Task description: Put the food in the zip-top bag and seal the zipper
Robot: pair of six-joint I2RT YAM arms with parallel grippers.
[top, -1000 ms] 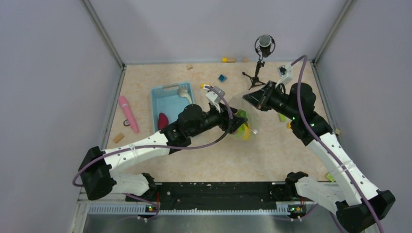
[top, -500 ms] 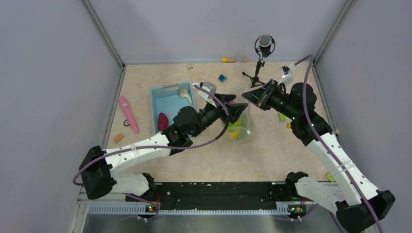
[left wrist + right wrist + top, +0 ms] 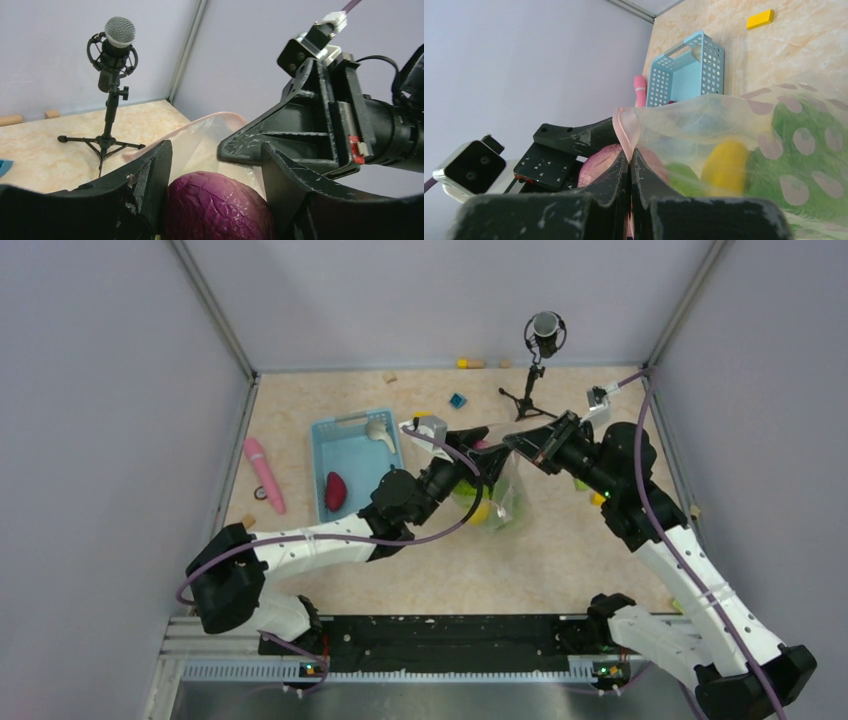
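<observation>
Zip-top bag (image 3: 497,498) is held up mid-table, just right of the blue basket (image 3: 350,455). Its mouth edge, at the zipper (image 3: 624,130), is pinched by the right gripper (image 3: 629,167), fingers pressed together on the film. Red-purple piece (image 3: 215,207) is clamped between the fingers of the left gripper (image 3: 215,165) at the bag mouth. Yellow citrus (image 3: 724,167) and lettuce (image 3: 809,150) are seen inside the bag. A dark red item (image 3: 335,490) is seen in the basket.

One clear bag (image 3: 704,112), one blue basket (image 3: 352,452), one microphone (image 3: 545,330), one pink stick (image 3: 263,472), one purple cabbage (image 3: 215,207).
</observation>
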